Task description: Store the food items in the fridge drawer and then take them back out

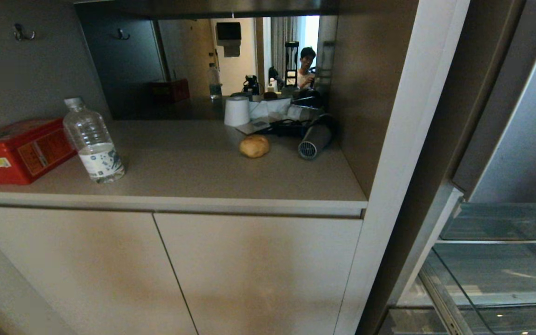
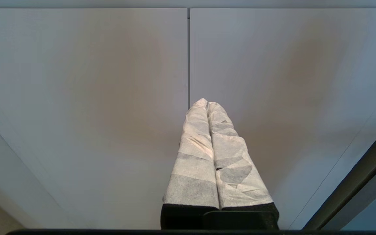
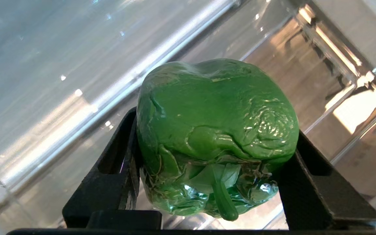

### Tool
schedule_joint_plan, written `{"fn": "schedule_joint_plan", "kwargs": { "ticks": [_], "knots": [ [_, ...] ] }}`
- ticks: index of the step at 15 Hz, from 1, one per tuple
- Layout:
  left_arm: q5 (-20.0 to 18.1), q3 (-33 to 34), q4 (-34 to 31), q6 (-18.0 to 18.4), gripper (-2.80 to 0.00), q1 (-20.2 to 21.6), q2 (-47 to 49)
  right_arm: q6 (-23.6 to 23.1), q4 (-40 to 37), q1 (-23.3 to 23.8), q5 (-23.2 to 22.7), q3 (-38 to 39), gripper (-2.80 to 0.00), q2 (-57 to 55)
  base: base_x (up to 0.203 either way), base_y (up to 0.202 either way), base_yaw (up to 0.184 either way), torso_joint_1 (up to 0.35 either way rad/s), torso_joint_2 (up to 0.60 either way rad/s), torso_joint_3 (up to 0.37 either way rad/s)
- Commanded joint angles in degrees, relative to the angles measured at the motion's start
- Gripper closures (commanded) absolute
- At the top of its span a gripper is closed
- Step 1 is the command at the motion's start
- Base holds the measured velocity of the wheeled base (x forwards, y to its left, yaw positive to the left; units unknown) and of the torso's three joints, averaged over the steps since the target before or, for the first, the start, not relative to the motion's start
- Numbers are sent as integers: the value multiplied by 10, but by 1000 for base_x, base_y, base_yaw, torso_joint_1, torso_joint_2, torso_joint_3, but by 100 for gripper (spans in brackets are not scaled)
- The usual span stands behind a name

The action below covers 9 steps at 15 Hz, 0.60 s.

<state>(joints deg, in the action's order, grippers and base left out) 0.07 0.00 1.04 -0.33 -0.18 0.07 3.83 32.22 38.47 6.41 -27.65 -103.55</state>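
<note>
On the counter (image 1: 193, 172) the potato (image 1: 254, 145) lies right of centre, with the hair dryer (image 1: 315, 139) just beside it on the right and the paper roll (image 1: 237, 110) behind it. The water bottle (image 1: 93, 141) stands well to the left, the tin box (image 1: 19, 150) just left of that, and the cabinet doors (image 1: 170, 274) sit below the counter. To the right lies the fridge drawer (image 1: 491, 284), and over its floor the bell pepper (image 3: 215, 133) sits between the two fingers of the right gripper (image 3: 214, 163).
</note>
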Motion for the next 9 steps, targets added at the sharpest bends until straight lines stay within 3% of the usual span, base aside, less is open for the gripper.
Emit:
{"fn": "schedule_joint_plan", "kwargs": {
  "ticks": [1,2,3,4,9],
  "knots": [
    [0,4,0,0,0,0,0,0,2,2,0,0,0,-15,0,0,0,0,0,0],
    [0,4,0,0,0,0,0,0,2,2,0,2,0,-15,0,0,0,0,0,0],
    [0,4,0,0,0,0,0,0,2,1,0,3,-207,-15,0,0,0,0,0,0],
    [0,4,0,0,0,0,0,0,2,2,0,2,-280,-14,0,0,0,0,0,0],
    [0,4,0,0,0,0,0,0,2,2,0,-2,-280,-11,0,0,0,0,0,0]
  ]
}}
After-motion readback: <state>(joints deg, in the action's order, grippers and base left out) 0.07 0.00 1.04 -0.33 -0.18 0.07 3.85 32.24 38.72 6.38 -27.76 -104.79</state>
